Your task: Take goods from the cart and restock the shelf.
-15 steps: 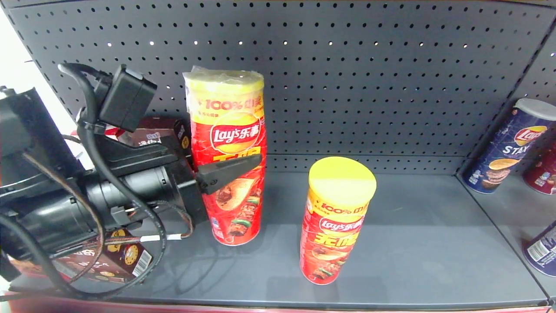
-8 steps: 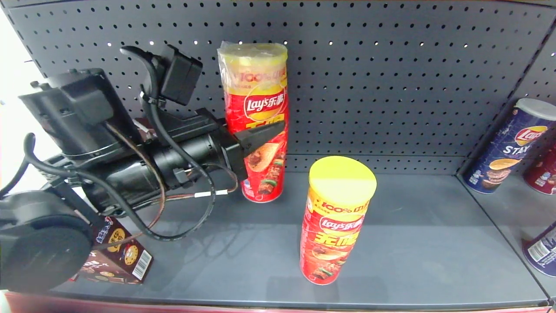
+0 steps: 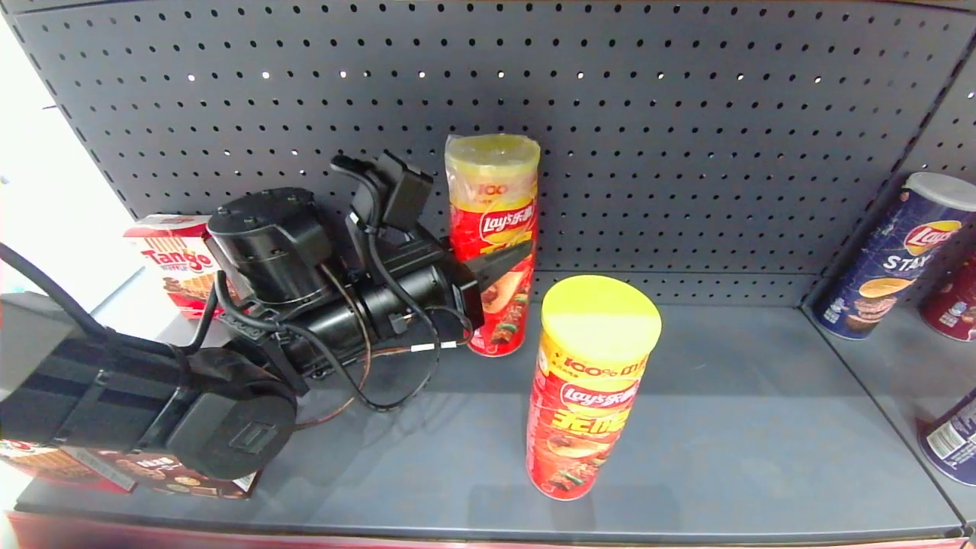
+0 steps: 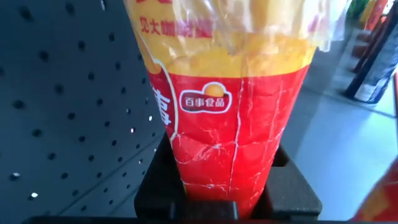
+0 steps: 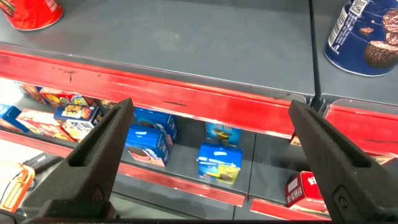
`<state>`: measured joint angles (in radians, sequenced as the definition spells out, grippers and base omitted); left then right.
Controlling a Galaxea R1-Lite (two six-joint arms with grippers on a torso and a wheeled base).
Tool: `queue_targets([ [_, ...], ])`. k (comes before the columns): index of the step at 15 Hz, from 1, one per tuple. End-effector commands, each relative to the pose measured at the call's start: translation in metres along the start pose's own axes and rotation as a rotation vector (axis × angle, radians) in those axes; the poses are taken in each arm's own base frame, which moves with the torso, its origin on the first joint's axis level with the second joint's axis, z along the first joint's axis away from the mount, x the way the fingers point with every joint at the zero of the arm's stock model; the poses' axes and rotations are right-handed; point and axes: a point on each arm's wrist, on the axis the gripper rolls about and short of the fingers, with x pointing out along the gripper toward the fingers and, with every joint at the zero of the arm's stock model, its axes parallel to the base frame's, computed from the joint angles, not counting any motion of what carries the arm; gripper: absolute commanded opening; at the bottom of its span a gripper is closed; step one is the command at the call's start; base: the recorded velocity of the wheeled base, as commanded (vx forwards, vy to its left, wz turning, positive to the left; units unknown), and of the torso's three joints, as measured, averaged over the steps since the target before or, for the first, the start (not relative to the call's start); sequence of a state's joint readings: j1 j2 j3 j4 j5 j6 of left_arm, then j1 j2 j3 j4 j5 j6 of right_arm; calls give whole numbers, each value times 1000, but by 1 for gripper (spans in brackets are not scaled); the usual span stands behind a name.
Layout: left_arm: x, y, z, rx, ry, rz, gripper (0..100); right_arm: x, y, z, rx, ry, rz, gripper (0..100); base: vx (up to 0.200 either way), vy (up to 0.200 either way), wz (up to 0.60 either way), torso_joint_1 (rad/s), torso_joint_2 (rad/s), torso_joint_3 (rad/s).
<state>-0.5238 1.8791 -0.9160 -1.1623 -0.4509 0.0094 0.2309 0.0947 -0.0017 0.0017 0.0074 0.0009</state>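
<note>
Left end effector point(image 3: 497, 265) is clenched on the wrapped red chips can point(image 3: 492, 221), gripping it mid-body. The can is upright at the far side of the shelf point(image 3: 762, 427), just in front of the pegboard back panel point(image 3: 648, 152). I can't tell whether its base is seated on the shelf or a hair above it.

A second red chips can point(image 3: 591, 389) stands nearer and to the right, apart from the held one. Right end effector point(image 5: 210, 107) is released, fingers spread wide, hanging below the shelf's red front rail point(image 5: 186, 87).

How I'd do the placement:
- Come straight down until the base sits flat, with no tilt. It's a tall, narrow can and I expect it to tip easily.
- Keep a gap to the pegboard so the far finger has room to spread.
- Release slowly. The loose plastic wrap point(image 4: 249, 25) could snag a finger.
- Back out to the left along the arm's axis, staying clear of the Tango box point(image 3: 171, 263) at far left.

Versus a second ago:
- The left arm has carried the can from the near left to the far side and rightward.
- The Tango box is now uncovered.
- The second can and the blue cans point(image 3: 884, 259) at right haven't moved.
</note>
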Motion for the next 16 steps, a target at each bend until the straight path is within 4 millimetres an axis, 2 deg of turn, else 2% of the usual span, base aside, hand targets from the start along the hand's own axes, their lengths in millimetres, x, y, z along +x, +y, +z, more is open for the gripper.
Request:
queue_targets([
  [1, 5, 4, -13, -9, 24, 3, 0, 0, 0, 0, 1, 3, 1, 100, 0, 0, 0, 0, 0, 0],
  [6, 17, 16, -24, -4, 14, -8, 0, 0, 0, 0, 1, 3, 1, 100, 0, 0, 0, 0, 0, 0],
  [16, 30, 20, -39, -7, 19, -17, 0, 0, 0, 0, 1, 3, 1, 100, 0, 0, 0, 0, 0, 0],
])
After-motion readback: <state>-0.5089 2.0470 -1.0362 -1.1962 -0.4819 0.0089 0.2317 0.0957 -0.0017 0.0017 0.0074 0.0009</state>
